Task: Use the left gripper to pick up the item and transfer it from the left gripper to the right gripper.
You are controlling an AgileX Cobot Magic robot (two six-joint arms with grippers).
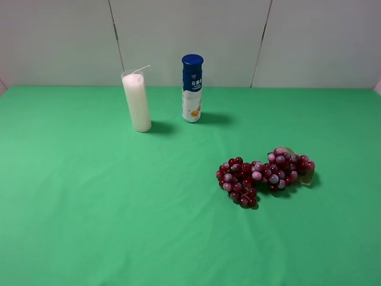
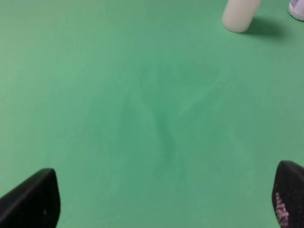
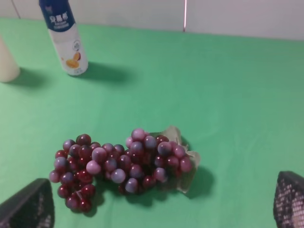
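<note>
The grape bunch is the landmark here: it lies on its side on the green tablecloth, a long cluster of dark red-purple berries with a small tan-green leaf at its right end in the high view. Nothing touches it.

Nearest to the right wrist camera are the two tips of the right gripper, one at each lower corner of that view, set wide apart with bare cloth between them. It is released and grasps nothing; the bunch lies just beyond it, roughly between the lines of its two fingers.

The left gripper shows the same way in its own view (two dark tips at the lower corners, far apart). It too is released and empty, over plain cloth well to the left of the bunch, which does not appear in that view.

Behind the bunch and to its left stands a blue-capped bottle, upright, white-bodied with a blue upper label band. White characters are printed on the blue, too small to read, and an orange picture sits lower on the white part. Left of the bottle, near it, stands a tall clear glass of white drink with a thin straw leaning to the right. Behind both rises a pale panelled wall.
</note>
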